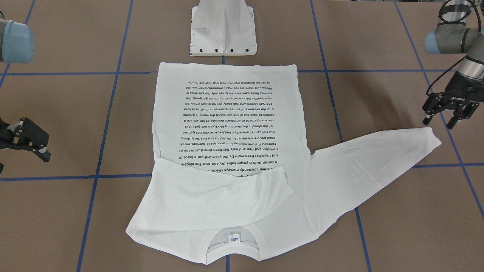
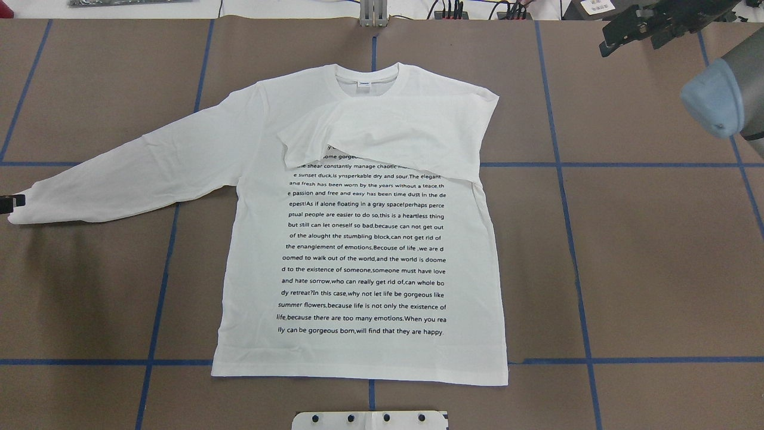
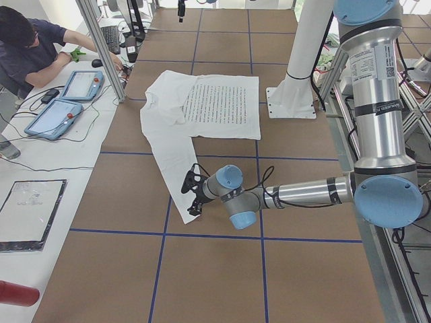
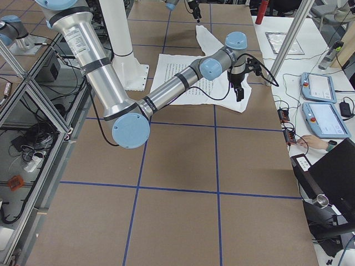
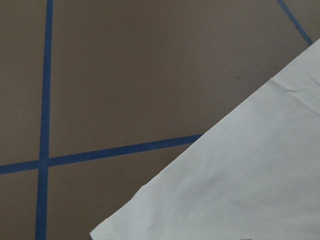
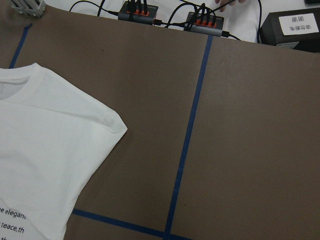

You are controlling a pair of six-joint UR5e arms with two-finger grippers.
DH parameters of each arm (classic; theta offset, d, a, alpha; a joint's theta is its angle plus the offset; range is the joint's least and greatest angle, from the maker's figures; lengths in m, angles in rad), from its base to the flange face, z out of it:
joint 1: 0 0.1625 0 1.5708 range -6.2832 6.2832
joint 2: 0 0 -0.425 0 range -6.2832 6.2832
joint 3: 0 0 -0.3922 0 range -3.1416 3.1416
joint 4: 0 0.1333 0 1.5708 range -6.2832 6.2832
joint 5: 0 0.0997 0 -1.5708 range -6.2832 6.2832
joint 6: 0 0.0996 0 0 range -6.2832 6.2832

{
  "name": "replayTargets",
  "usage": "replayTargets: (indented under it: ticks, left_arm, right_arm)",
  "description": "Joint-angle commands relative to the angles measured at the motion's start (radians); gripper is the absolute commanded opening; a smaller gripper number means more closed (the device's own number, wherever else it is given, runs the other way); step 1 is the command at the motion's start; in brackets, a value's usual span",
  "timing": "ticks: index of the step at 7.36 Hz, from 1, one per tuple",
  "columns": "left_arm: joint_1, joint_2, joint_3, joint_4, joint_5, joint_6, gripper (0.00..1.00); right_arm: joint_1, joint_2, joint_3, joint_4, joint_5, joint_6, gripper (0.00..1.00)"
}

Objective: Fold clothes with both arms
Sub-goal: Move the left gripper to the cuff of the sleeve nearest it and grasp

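Observation:
The white long-sleeved T-shirt (image 2: 364,251) lies flat with its black text up and its collar (image 2: 367,80) towards the far edge. One sleeve (image 2: 382,131) is folded across the chest. The other sleeve (image 2: 119,173) stretches out to the robot's left. My left gripper (image 1: 439,122) hangs open and empty just above that sleeve's cuff (image 1: 427,138). The left wrist view shows sleeve cloth (image 5: 240,190) below it. My right gripper (image 1: 26,145) is open and empty, off to the shirt's right, clear of the cloth. The right wrist view shows the folded shoulder (image 6: 45,150).
The white pedestal base (image 1: 223,37) stands just beyond the shirt's hem. Blue tape lines (image 2: 573,257) cross the brown table. An operator (image 3: 27,47) and two tablets (image 3: 67,101) are at the side table, with power strips (image 6: 200,22) along the far edge.

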Motion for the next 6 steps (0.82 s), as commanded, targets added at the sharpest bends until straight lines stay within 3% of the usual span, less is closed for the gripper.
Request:
replayTargets:
  ticks: [1, 6]
  left_arm:
    - [0.017, -0.041, 0.104, -0.059, 0.026, -0.017, 0.77]
    - [0.063, -0.040, 0.117, -0.067, 0.016, -0.024, 0.77]
  right_arm:
    - [0.001, -0.012, 0.009, 0.002, -0.005, 0.000, 1.00]
    - [0.001, -0.022, 0.007, 0.005, -0.010, -0.002, 1.00]
